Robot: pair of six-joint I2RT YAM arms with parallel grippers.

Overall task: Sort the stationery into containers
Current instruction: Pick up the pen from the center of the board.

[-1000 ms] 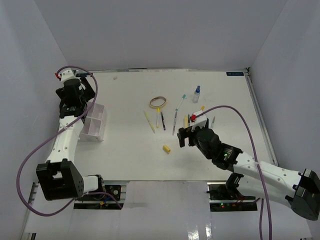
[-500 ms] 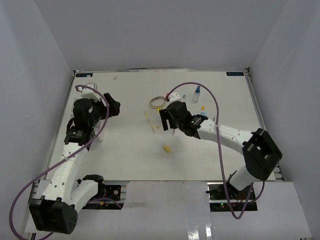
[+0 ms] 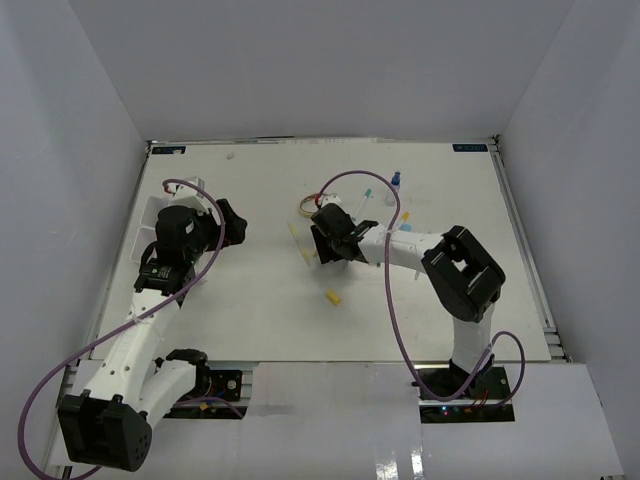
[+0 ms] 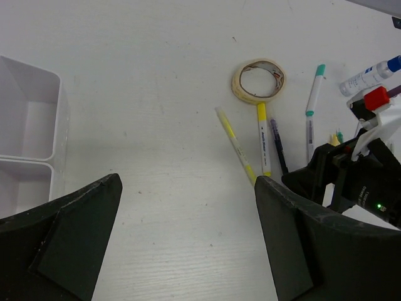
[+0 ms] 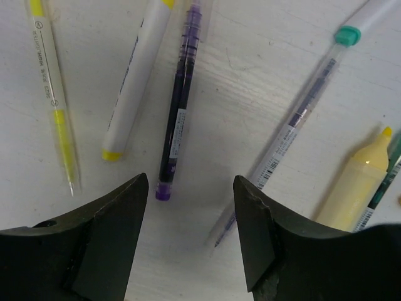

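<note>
- right gripper: fingers spread, holding nothing; low over the pen cluster, with the end of the purple pen between its fingertips and the barrel running to 12 o'clock.
- left gripper: spread, empty, near the tray.
- tray: at 9 o'clock of the cluster, well apart; the compartments in view hold nothing.
- neighbours: white marker just beside at 11 o'clock; teal pen at 1 o'clock.
- step, as judged: approach to pick the purple pen.
- next move calls for: lowering, centring on the barrel, closing clear of the white marker.
</note>
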